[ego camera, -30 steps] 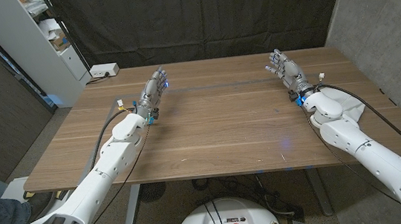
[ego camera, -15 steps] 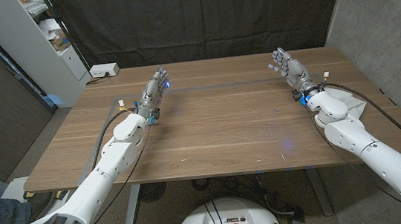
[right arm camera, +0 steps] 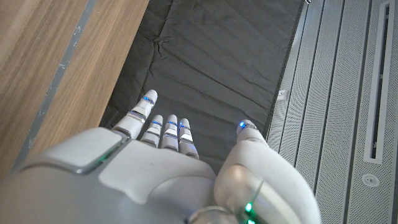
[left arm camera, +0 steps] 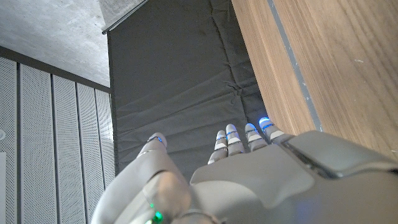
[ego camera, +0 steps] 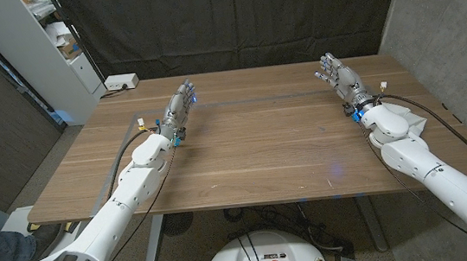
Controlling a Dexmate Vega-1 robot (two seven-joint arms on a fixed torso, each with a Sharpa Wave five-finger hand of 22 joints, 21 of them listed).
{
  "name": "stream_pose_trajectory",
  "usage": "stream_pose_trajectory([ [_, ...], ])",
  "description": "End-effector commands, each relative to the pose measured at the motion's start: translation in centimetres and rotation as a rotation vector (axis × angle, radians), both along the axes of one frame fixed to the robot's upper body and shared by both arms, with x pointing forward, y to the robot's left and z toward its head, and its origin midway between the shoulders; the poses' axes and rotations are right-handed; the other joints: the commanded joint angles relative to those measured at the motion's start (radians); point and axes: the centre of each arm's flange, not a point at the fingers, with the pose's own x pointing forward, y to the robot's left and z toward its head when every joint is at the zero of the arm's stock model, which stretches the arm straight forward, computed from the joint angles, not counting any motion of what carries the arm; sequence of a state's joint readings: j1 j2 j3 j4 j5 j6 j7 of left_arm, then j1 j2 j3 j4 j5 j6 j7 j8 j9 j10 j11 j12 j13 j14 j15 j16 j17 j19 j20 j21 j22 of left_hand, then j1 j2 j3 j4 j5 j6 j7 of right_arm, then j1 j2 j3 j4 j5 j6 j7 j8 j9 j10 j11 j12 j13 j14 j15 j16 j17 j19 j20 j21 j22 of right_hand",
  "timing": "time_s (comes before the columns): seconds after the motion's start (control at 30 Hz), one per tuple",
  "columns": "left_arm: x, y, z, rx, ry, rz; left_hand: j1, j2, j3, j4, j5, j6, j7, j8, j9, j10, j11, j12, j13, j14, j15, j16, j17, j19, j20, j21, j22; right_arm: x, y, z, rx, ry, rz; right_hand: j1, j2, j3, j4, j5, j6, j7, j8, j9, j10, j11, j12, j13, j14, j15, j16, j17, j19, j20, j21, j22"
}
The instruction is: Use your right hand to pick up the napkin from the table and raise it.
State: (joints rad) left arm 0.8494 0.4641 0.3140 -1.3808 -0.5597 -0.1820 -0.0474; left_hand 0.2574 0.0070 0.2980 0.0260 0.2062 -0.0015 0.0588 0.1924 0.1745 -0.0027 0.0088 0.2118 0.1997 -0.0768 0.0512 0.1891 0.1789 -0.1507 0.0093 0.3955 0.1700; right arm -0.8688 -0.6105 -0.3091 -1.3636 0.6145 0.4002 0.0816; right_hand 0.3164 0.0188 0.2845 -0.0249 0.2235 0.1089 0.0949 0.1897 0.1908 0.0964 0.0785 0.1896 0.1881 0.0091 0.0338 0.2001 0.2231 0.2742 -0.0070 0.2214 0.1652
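Wooden counter seen from above, with a dark curtain behind its far edge and a white shelf unit at far left whose contents are too small to make out; no writing can be read. A pale patch, apparently the napkin, lies at the counter's right edge, almost wholly hidden beneath the right forearm, so its outline cannot be told. Right hand is over the far right of the counter, fingers straight, slightly apart, holding nothing. Left hand is at far left, fingers extended close together, likewise holding nothing. A small white box with a cable sits at the far left corner.
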Motion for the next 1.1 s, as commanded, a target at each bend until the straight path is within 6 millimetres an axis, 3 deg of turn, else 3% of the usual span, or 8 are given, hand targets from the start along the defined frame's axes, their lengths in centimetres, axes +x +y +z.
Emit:
stream_pose_trajectory([
  [0.03,-0.4,0.0,0.3,0.007,-0.009,0.006,0.008,0.004,0.001,-0.007,-0.004,0.003,0.002,0.0,0.005,0.004,0.006,0.006,0.003,0.0,-0.002,0.004,0.003,0.001,-0.001,-0.005,0.002,-0.2,-0.5,0.6,-0.009,-0.023,-0.011,0.008,0.006,0.002,-0.004,-0.002,0.001,0.001,0.007,0.0,0.0,0.003,0.008,0.003,0.003,0.006,0.006,-0.002,0.008,0.002,-0.002,0.004],
  [1.1,-0.7,0.3,0.6,0.028,-0.002,-0.006,0.011,0.007,0.001,-0.012,-0.008,0.007,0.002,0.0,0.005,0.008,0.006,0.007,0.001,0.001,-0.003,0.003,0.003,0.004,0.0,-0.017,0.002,-1.9,-2.6,1.6,-0.034,-0.079,-0.08,0.016,0.016,0.002,-0.011,-0.005,0.004,-0.002,0.008,0.0,0.005,0.003,0.009,0.003,0.007,0.005,0.008,-0.005,0.014,0.003,-0.009,0.004],
])
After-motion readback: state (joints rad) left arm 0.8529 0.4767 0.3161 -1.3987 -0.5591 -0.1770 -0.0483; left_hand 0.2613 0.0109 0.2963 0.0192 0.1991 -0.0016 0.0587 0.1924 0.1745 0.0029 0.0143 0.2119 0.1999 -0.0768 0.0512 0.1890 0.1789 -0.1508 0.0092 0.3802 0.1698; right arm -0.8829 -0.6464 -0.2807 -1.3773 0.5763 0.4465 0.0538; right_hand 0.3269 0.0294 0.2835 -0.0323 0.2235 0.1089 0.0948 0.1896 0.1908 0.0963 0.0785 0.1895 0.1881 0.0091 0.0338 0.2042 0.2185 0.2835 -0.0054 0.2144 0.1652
